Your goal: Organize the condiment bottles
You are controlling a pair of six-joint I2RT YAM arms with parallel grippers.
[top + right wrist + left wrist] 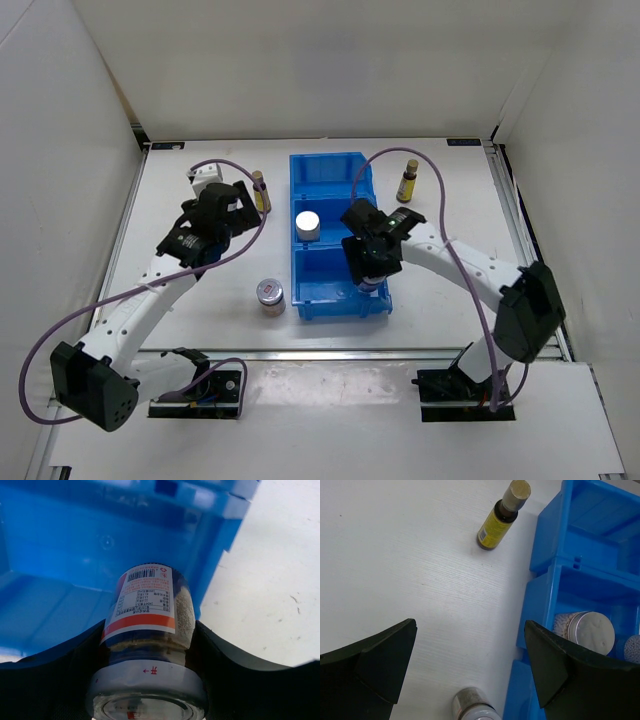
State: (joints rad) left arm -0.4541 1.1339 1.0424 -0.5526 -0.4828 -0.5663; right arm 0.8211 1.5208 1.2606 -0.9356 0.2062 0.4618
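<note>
1. My right gripper (150, 647) pinches a short jar (147, 605) at the blue bin's (55, 545) near compartment.
2. Jar label: barcode, orange band, unreadable fine print; lid rim shows a red arrow and "开".
3. My left gripper (470, 627) hangs spread wide above the table (395, 555).

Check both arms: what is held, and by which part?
The right gripper holds a short jar by its labelled body, fingers on opposite sides. The left gripper is open and holds nothing.

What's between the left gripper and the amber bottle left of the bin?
Nothing: only bare table between the left gripper and the amber bottle, seen in the left wrist view.
</note>
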